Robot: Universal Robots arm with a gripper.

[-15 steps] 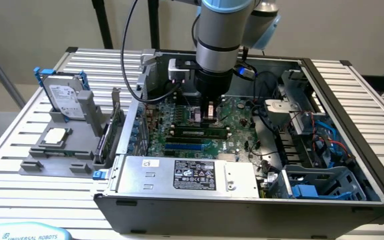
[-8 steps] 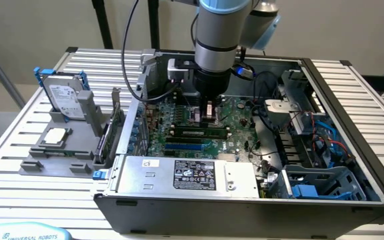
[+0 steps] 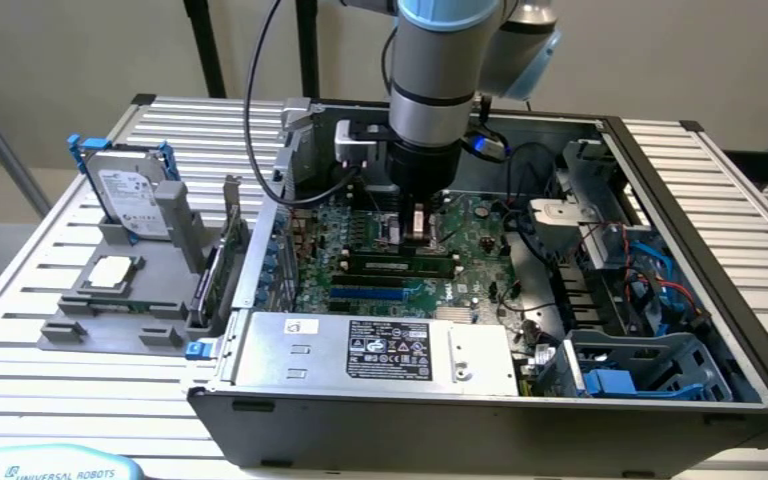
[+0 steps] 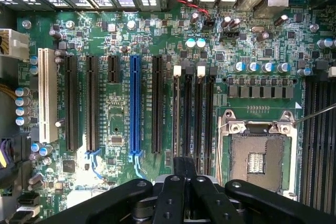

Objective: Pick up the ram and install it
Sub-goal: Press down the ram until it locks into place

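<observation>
The ram (image 3: 398, 266) is a thin green stick with black chips. It stands on edge along the black memory slots (image 3: 387, 252) of the motherboard (image 3: 471, 222), inside the open computer case. My gripper (image 3: 419, 238) hangs straight down over the ram's right half, just above it, and I cannot tell whether they touch. In the wrist view the fingertips (image 4: 184, 165) are pressed together with no gap, so the gripper is shut. They line up with the memory slots (image 4: 187, 114), which lie beside the CPU socket (image 4: 257, 156).
The case walls (image 3: 704, 220) ring the board. The power supply (image 3: 384, 350) sits at the front, and the drive cage with blue cables (image 3: 638, 290) is at the exterior view's right. A grey fixture (image 3: 117, 300) on the exterior view's left holds a hard drive (image 3: 131, 190) and an expansion card (image 3: 217, 270).
</observation>
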